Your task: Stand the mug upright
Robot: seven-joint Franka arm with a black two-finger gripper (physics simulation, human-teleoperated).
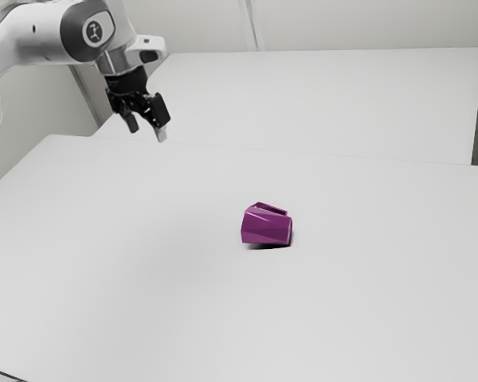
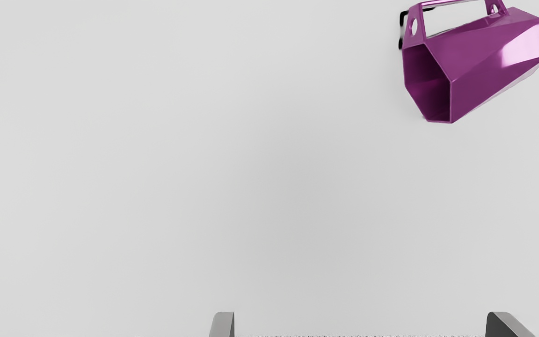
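Nearest the wrist camera, your gripper [image 2: 360, 325] shows its two fingertips spread wide with nothing between them, so it is released. You have it raised above the bench [image 1: 127, 310], in the upper left of the exterior frame, well apart from the purple mug [image 1: 266, 228]. That mug lies on its side just right of the exterior frame's centre, its open mouth visible to the wrist camera and its handle [image 2: 454, 3] out to one side.

You look to be at the approach step, the grasp and the righting both undone. Next, you probably want to travel toward the mug, lower, line the fingers up across its body, close, lift slightly and tip it mouth-up; a glancing touch could roll it.

You get no readable brand or label, just a ringed emblem [image 1: 95, 32] on the arm [image 1: 38, 44].
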